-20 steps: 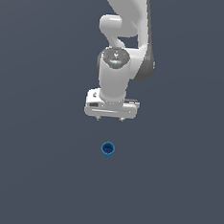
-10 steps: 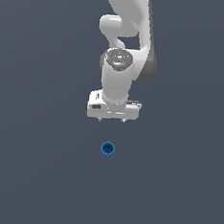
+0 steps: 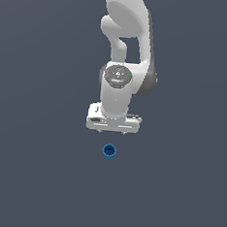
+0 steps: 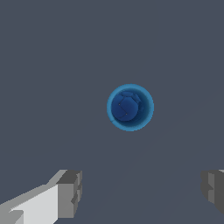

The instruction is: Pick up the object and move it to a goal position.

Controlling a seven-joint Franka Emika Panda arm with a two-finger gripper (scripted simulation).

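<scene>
The object (image 3: 109, 151) is a small bright blue cup with a hollow top, standing upright on the grey floor. In the exterior view it sits just in front of the white gripper (image 3: 112, 132), which hangs above the floor behind it. The wrist view looks straight down into the object (image 4: 130, 107). My gripper (image 4: 140, 192) is open there, with two grey fingertips (image 4: 70, 193) set wide apart and nothing between them. The cup lies off to one side of the line between the fingertips, apart from both.
A plain dark grey floor (image 3: 32, 176) fills both views. The white arm (image 3: 125, 33) rises behind the gripper toward the exterior view's top.
The arm has shifted forward and down slightly, bringing the gripper closer to the blue cup. The cup has not moved.
</scene>
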